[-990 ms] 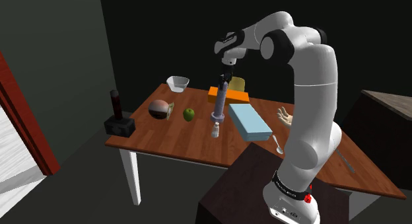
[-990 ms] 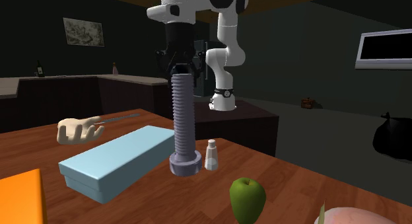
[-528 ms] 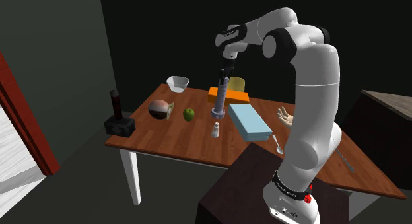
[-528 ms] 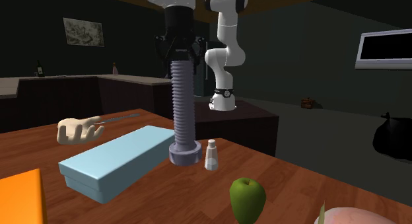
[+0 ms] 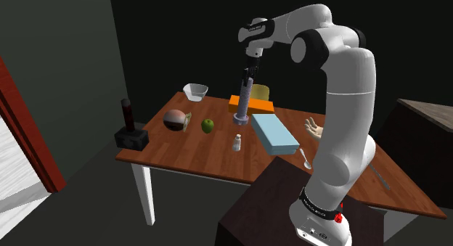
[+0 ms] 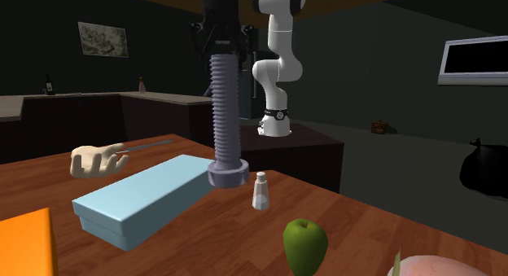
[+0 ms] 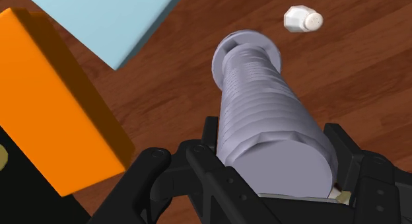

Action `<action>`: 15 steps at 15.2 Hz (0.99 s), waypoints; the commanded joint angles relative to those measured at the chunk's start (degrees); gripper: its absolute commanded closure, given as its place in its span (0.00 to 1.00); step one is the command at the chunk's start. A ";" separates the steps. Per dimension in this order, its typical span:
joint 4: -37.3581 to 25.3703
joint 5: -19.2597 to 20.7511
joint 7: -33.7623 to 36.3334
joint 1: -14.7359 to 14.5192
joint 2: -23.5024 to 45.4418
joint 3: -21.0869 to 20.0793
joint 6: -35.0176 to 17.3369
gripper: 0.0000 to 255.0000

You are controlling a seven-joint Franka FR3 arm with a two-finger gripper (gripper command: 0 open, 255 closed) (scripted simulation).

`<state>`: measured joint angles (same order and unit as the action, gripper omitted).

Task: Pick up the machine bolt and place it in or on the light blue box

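Your gripper [image 7: 272, 184] clamps the machine bolt [image 7: 263, 113] by its threaded end, so it hangs upright, head down, over the wooden table [image 5: 190, 147]. In the shoulder view, the white shaker [image 5: 237, 142] sits at six o'clock from that head, the light blue box [image 5: 274, 133] at four.

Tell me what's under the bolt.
The bolt hangs head-down from the hand over bare brown table, between the light blue box and a small white shaker. In the wrist view its head covers the spot straight below.
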<state>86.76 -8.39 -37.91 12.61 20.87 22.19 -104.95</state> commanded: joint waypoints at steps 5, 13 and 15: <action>-4.53 0.17 0.23 0.30 -0.20 0.16 4.62 1.00; -8.51 0.16 -6.97 5.62 -1.67 2.77 10.30 1.00; -10.34 -0.08 -9.16 7.35 -1.48 3.51 12.06 1.00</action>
<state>77.97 -8.24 -45.97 19.04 19.08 25.37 -94.16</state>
